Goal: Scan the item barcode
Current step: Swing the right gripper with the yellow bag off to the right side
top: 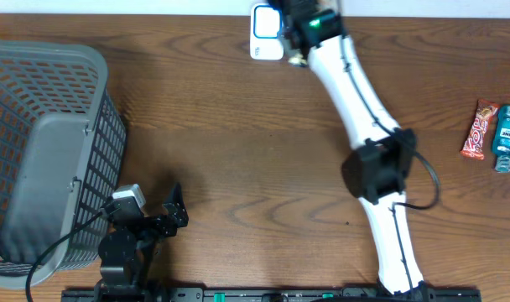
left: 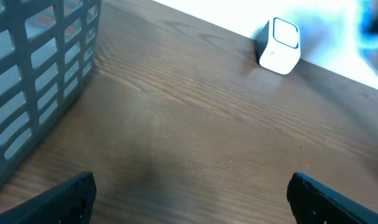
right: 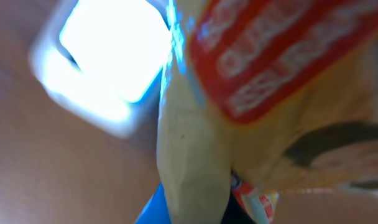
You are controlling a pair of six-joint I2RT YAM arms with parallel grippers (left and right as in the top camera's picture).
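The white scanner box (top: 266,32) with its glowing blue-edged window stands at the table's far edge; the left wrist view shows the same scanner (left: 280,45) in the distance. My right gripper (top: 299,23) is stretched out right beside it, shut on a yellowish snack packet (right: 239,93) with a red label. In the right wrist view the packet fills most of the picture, close in front of the bright scanner window (right: 105,68), and the fingertips show at the bottom edge. My left gripper (top: 169,210) is held still above the table at the near left, open and holding nothing, its dark fingertips (left: 74,196) wide apart over bare wood.
A large grey plastic basket (top: 45,151) takes up the left side, close to the left arm; its wall (left: 40,74) shows in the left wrist view. A red candy bar (top: 479,130) and a teal bottle (top: 508,138) lie at the right edge.
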